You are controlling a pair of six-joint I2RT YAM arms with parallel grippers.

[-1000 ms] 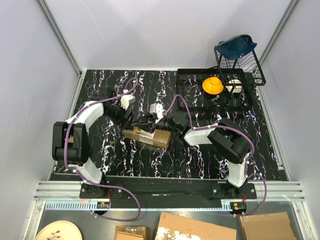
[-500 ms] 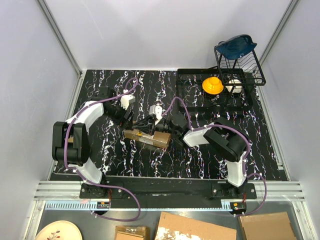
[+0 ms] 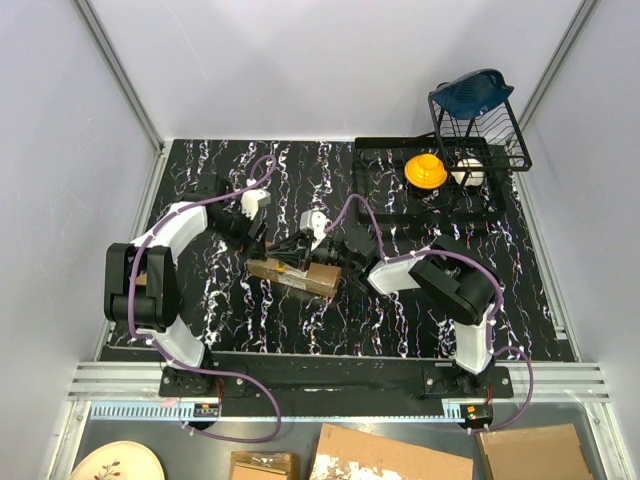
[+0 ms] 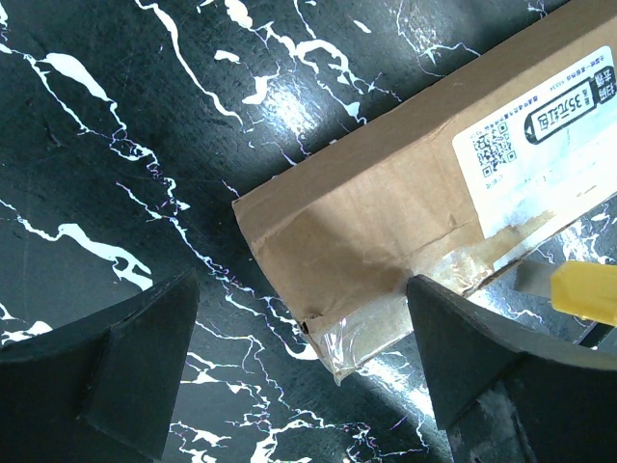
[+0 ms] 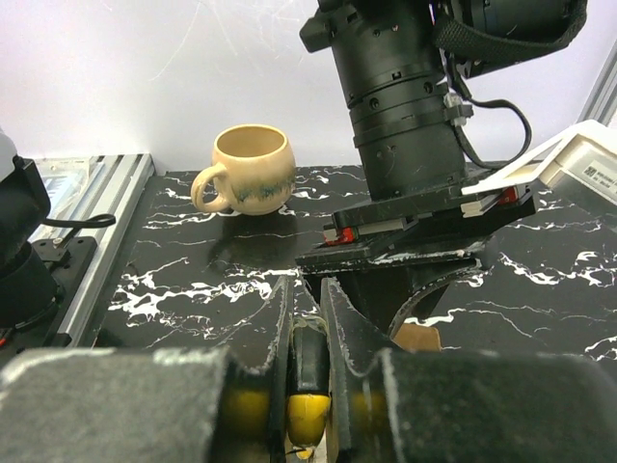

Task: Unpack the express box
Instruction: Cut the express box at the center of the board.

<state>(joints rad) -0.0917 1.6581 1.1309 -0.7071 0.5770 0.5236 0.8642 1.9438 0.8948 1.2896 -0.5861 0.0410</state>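
Black marbled table (image 3: pixel 300 190), express box (image 3: pixel 294 274) lying flat at centre of the top view.
I see my left gripper (image 4: pixel 308 376) spread wide above the box's end; right gripper (image 5: pixel 307 333) clamped on the yellow utility knife (image 4: pixel 583 289), blade by the taped edge.

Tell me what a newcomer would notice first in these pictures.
The brown express box lies in the middle of the marbled table, between the arms. The right arm's jaws are shut on a yellow utility knife, its blade by the box's taped edge; the left arm's jaws stand open over the box's end. A dish rack fills the far right corner.
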